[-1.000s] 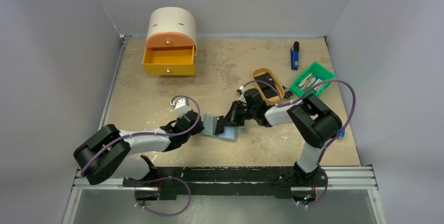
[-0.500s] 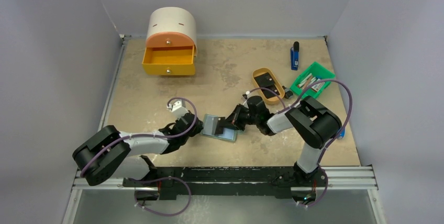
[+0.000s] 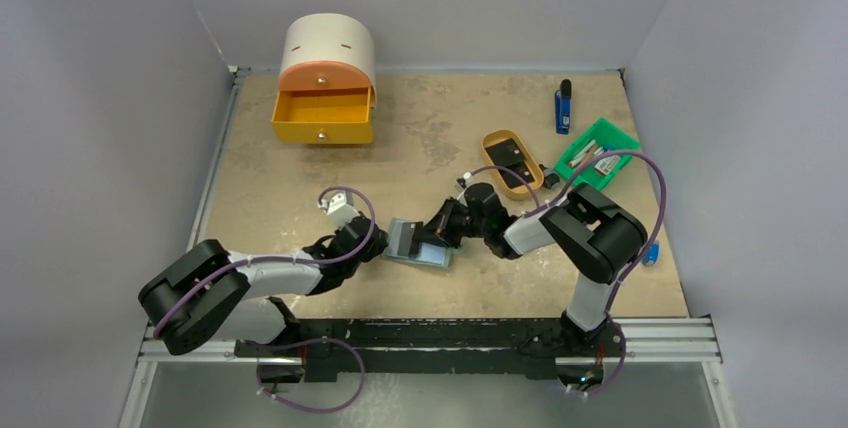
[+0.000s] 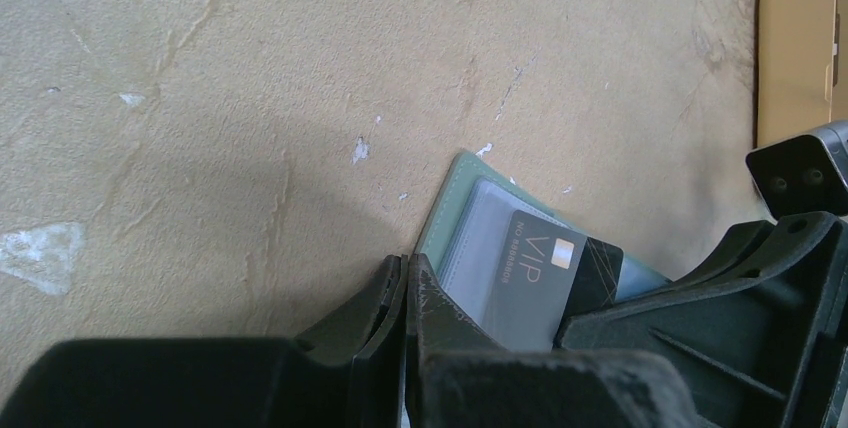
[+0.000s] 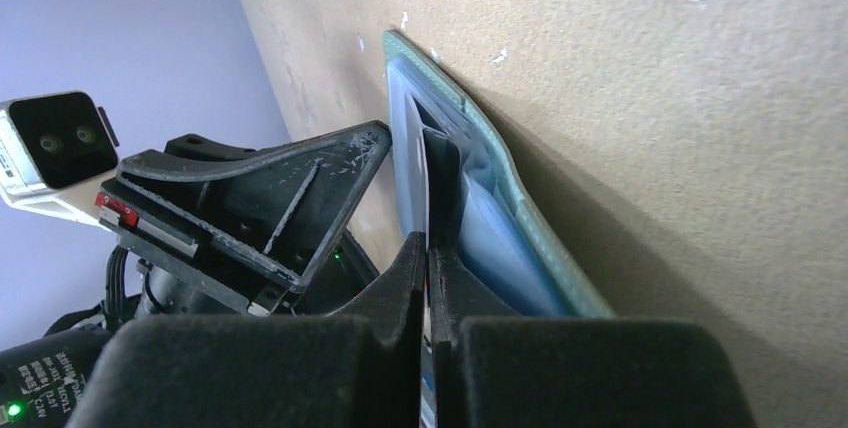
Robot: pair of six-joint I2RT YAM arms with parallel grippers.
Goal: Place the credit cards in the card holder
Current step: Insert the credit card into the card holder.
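- Near the middle of the table [image 3: 290, 183], the grey-green card holder [image 3: 420, 248] lay open between my two pincers.
- My left pincer [image 4: 405, 283] was closed tight on the holder's left edge.
- My right pincer [image 5: 428, 248] was pinched shut on a black credit card [image 4: 545, 278] marked VIP, its far end over the holder's pale inner pocket.
- Another black card [image 3: 511, 159] lay in the tan oval tray [image 3: 489, 139] farther back.
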